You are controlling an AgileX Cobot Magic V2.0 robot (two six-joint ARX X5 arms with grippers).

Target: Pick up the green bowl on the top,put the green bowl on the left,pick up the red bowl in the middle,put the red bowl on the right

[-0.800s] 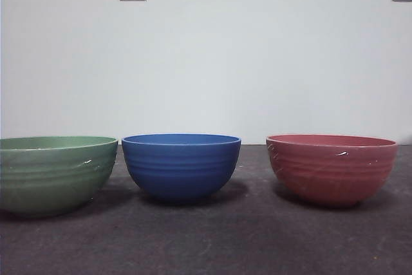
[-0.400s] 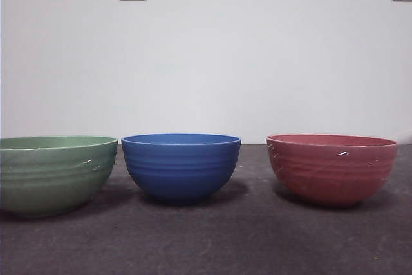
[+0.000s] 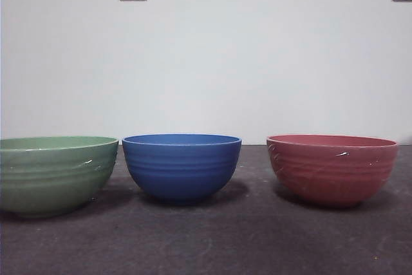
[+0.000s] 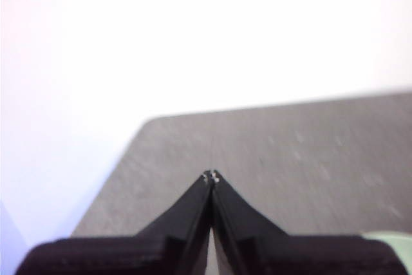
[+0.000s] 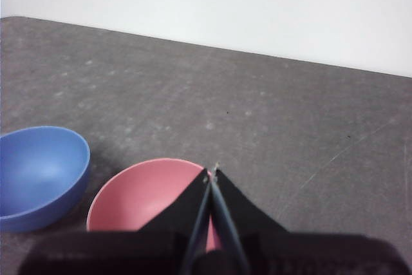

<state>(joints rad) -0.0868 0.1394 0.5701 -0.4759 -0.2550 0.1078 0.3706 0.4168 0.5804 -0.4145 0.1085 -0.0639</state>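
Green bowl [image 3: 56,173], red bowl [image 3: 331,168] unmoved, blue bowl [image 3: 181,165] between

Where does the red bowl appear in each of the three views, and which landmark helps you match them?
Front view: the red bowl stands at the right end of the row, apart from the blue bowl.
Left wrist view: not in it.
Right wrist view: the red bowl lies just behind the shut right gripper, partly hidden by it.
Shared landmark: the blue bowl, the red bowl's neighbour in both the front and right wrist views.
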